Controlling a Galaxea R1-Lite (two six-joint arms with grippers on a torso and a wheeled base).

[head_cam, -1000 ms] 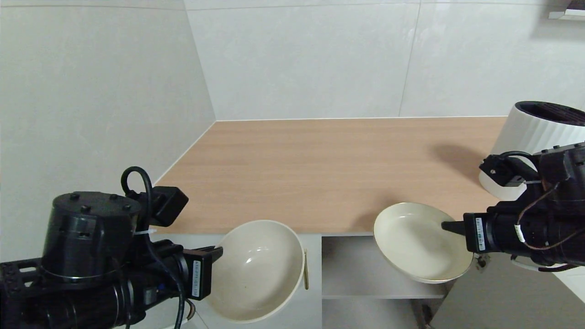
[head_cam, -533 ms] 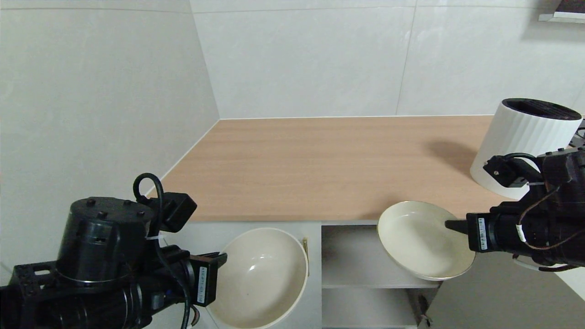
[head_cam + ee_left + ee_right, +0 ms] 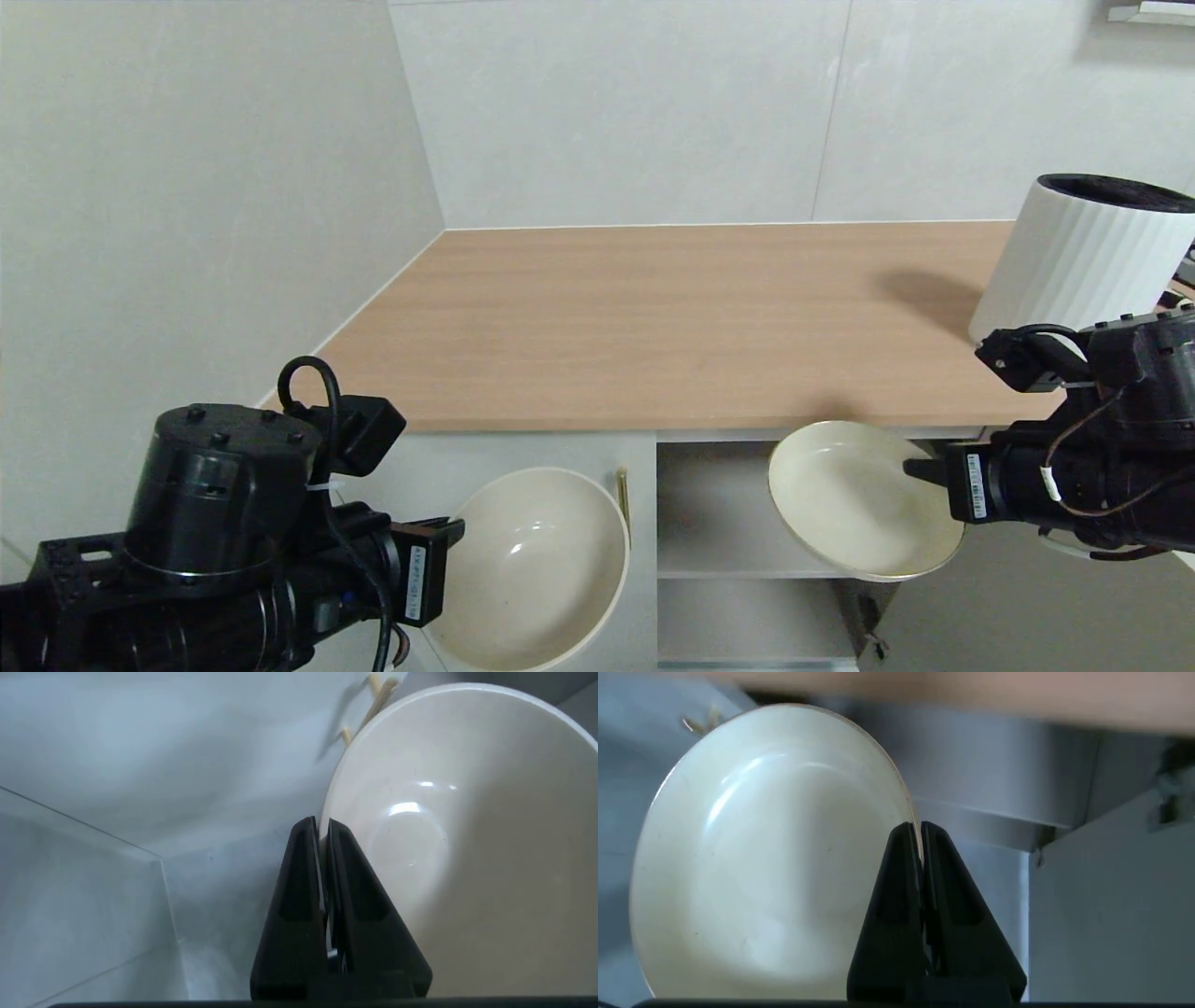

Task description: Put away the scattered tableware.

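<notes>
My left gripper (image 3: 452,532) sits low on the left, in front of the cabinet. Its two fingers are pressed almost together on the rim of a deep cream bowl (image 3: 532,569). The bowl is held on edge with its hollow facing me. It hangs in the air in front of the closed white cabinet door (image 3: 485,453), just beside the door's slim gold handle (image 3: 623,504). In the left wrist view the black fingers meet on the rim with only the thin wall of the bowl between them.

My right gripper (image 3: 913,465) is on the right, just below the front edge of the wooden counter (image 3: 672,317). Its fingers are likewise closed down to a narrow slit, clamped on the rim of a shallow cream plate (image 3: 854,499). The plate is tilted, with its face turned up and toward me. It hangs in front of the open cabinet compartment (image 3: 709,485) and above the white shelf (image 3: 709,560) inside. As far as I can tell it touches neither. In the head view the top of the plate just overlaps the counter's front edge.

A tall white ribbed container (image 3: 1088,252) with a dark top stands on the counter at the far right, behind my right arm. Pale tiled walls (image 3: 635,112) meet in a corner behind the counter.
</notes>
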